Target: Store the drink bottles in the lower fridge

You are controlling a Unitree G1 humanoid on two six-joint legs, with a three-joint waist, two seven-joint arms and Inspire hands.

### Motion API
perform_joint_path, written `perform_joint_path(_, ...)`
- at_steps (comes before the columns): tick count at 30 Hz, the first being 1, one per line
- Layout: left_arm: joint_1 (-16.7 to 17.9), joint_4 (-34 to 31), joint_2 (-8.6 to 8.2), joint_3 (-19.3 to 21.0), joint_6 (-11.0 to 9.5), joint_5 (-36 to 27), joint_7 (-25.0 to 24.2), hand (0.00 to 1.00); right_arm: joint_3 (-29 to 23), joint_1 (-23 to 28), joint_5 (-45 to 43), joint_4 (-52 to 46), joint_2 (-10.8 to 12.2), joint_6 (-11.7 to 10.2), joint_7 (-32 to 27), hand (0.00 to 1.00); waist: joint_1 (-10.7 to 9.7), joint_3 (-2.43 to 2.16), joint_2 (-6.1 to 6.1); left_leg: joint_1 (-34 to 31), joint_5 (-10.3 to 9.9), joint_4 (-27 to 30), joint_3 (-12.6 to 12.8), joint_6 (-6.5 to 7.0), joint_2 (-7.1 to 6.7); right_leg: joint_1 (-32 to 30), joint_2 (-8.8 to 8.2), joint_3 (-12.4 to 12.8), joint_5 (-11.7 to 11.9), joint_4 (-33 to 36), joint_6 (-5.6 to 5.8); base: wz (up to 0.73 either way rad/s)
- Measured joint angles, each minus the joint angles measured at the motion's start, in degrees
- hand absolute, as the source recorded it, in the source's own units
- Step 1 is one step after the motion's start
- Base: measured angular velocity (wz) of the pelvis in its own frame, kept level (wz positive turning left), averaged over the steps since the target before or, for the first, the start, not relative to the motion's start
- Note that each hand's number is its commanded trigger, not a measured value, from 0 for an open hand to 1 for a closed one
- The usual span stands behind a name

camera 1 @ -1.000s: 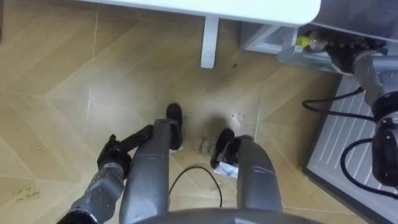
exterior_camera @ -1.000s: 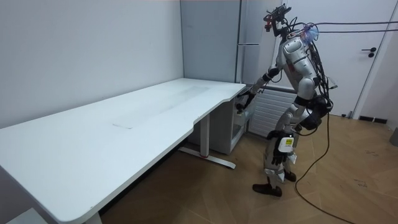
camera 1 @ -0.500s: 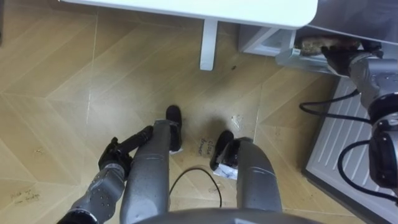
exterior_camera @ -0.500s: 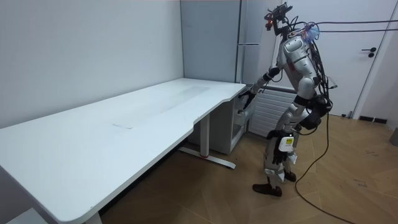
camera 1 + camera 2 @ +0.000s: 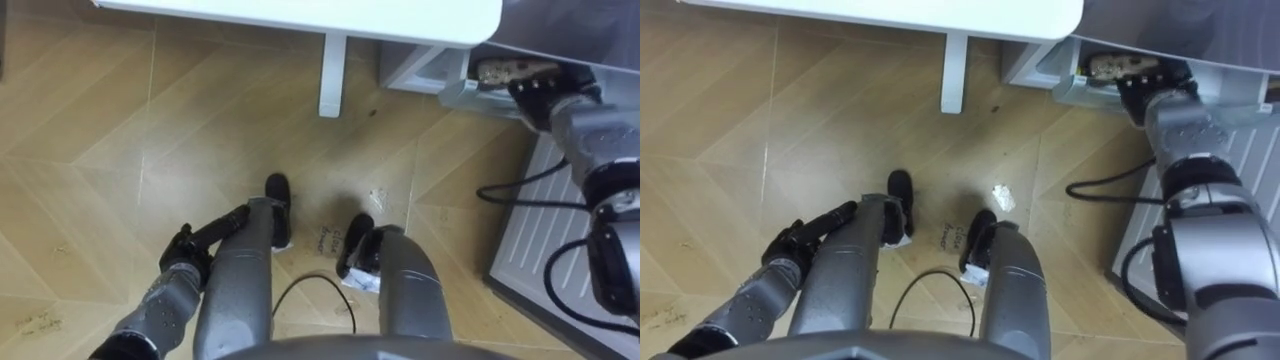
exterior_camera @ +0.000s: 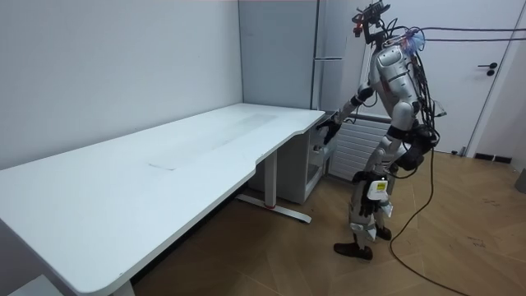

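Evidently mid-stowing, the right robot hand (image 5: 532,93) reaches low into the fridge (image 6: 330,82), its fingers wide apart, while the unneeded left robot hand (image 5: 188,252) hangs open, well away from the fridge.

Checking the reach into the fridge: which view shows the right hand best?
The right eye view: the right hand sits well inside the picture, at the grey compartment. The left eye view has it nearer the corner; the room view shows it small and dark by the desk.
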Motion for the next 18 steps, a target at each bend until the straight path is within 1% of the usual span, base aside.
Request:
perform_joint_path(4, -1.3, 1.7, -0.03, -0.8, 0.0, 0.0, -0.6, 0.00, 0.6, 1.1, -0.3, 1.4, 0.0, 0.0, 2.5, 0.00, 0.0, 0.00, 0.01, 0.3, 0.1, -0.5, 0.1, 0.06, 0.02, 0.3, 0.18, 0.1, 0.6, -0.8, 0.14, -0.04)
perform_joint_path(8, -2.7, 3.9, -0.32, -1.5, 0.0, 0.2, -1.7, 0.00, 0.7, 1.6, -1.2, 2.6, 0.5, 0.0, 3.5, 0.00, 0.2, 0.00, 0.02, 0.3, 0.2, -0.4, 0.0, 0.07, 0.18, 0.3, 0.56, 0.4, 0.8, -1.0, 0.17, -0.02)
perform_joint_path(12, -2.8, 4.9, -0.57, -1.2, 0.1, 0.2, -2.5, 0.00, 0.6, 2.9, -1.2, 3.1, 1.4, 0.0, 3.7, 0.00, 0.2, -0.05, 0.18, 1.4, 0.3, -0.9, 0.0, -0.05, 0.30, 1.4, 0.90, 0.5, 1.0, -1.8, 0.16, -0.02)
perform_joint_path(13, -3.0, 5.7, -0.82, -1.2, 0.1, 0.2, -2.7, 0.00, 0.6, 3.4, -1.2, 3.3, 1.7, 0.0, 3.6, 0.00, 0.2, -0.14, 0.32, 1.7, 0.3, -1.1, 0.0, -0.05, 0.25, 1.7, 0.86, 0.6, 1.1, -1.9, 0.17, -0.03)
perform_joint_path(16, -4.2, 8.1, -1.68, -1.2, 0.4, 0.2, -2.8, 0.00, 0.6, 3.7, -1.7, 4.1, 1.9, 0.0, 3.6, 0.00, 0.3, -0.19, 0.58, 2.7, 0.3, -1.7, 0.3, 0.01, 0.20, 2.5, 0.90, 0.8, 1.3, -2.5, 0.35, -0.03)
perform_joint_path(18, -4.6, 8.9, -1.88, -1.1, 0.7, 0.2, -2.7, 0.00, 0.6, 3.7, -2.7, 4.1, 1.9, 0.0, 3.6, 0.00, 0.3, -0.18, 0.63, 3.2, 0.3, -1.9, 0.5, 0.04, 0.18, 3.0, 0.83, 0.9, 1.3, -2.7, 0.39, 0.00)
